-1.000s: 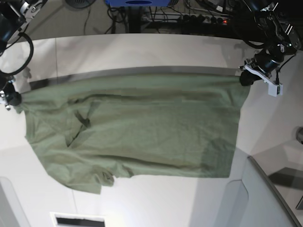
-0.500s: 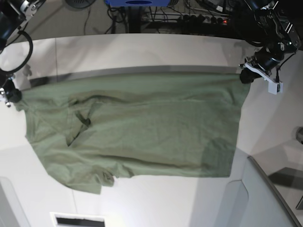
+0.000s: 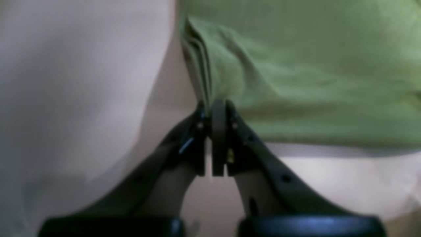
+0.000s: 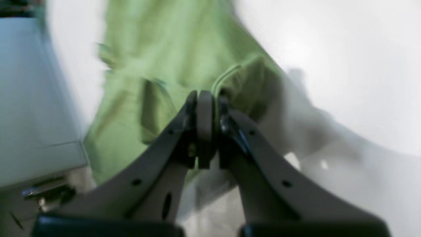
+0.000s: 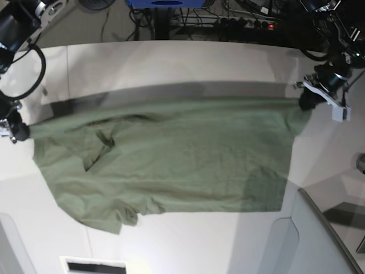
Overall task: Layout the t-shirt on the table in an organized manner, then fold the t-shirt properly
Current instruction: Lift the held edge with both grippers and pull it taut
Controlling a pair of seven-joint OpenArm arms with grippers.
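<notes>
The olive-green t-shirt (image 5: 171, 160) is stretched sideways across the white table (image 5: 171, 63), its far edge pulled taut and raised, with a shadow band behind it. At the base view's right, my left gripper (image 5: 305, 103) is shut on one corner of the t-shirt. The left wrist view shows its jaws (image 3: 215, 108) pinching a bunched fold of the cloth (image 3: 312, 65). On the left side, my right gripper (image 5: 20, 130) is shut on the opposite corner. The blurred right wrist view shows those jaws (image 4: 205, 97) closed on a hemmed edge of the t-shirt (image 4: 171, 59).
A grey translucent panel (image 5: 325, 240) stands at the table's front right corner and also shows in the right wrist view as a grey panel (image 4: 33, 98). A white slotted plate (image 5: 94, 265) lies at the front edge. Cables (image 5: 239, 17) run behind the table.
Both grippers have risen a little. The t-shirt's held edge followed and looks tauter, and the shadow behind it has widened.
</notes>
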